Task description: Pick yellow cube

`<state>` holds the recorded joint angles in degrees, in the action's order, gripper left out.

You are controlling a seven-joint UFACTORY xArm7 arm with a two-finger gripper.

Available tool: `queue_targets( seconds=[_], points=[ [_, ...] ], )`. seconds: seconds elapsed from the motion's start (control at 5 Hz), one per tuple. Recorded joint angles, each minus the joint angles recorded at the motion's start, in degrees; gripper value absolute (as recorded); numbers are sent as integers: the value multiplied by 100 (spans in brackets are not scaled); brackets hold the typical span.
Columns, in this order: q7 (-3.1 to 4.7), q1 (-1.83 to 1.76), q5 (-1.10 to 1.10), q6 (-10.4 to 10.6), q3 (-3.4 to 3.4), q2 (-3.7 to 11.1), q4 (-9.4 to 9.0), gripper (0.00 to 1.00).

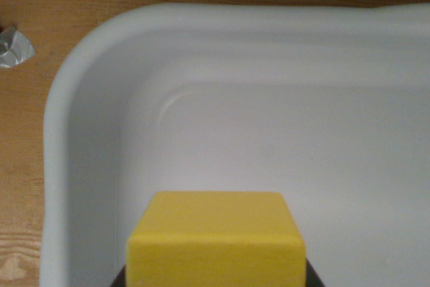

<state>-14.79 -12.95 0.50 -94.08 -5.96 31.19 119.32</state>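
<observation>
Wooden desk (40,166) carries a pale grey plastic tub (60,112); the yellow foam cube (216,241) sits at the near edge, right at the hand, whose grip I cannot tell.

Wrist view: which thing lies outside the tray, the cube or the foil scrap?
The foil scrap, on the wooden table at the wrist view's left; the yellow cube appears over the white tray.

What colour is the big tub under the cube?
The tub is pale grey-white, plain with no pattern, seen in the wrist view.
</observation>
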Motion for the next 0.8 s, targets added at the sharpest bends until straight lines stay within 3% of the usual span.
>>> queue_targets(
  seconds=[0.8],
  points=[
    [-4,-1,2,-114,-2,-27,88,100]
  ],
)
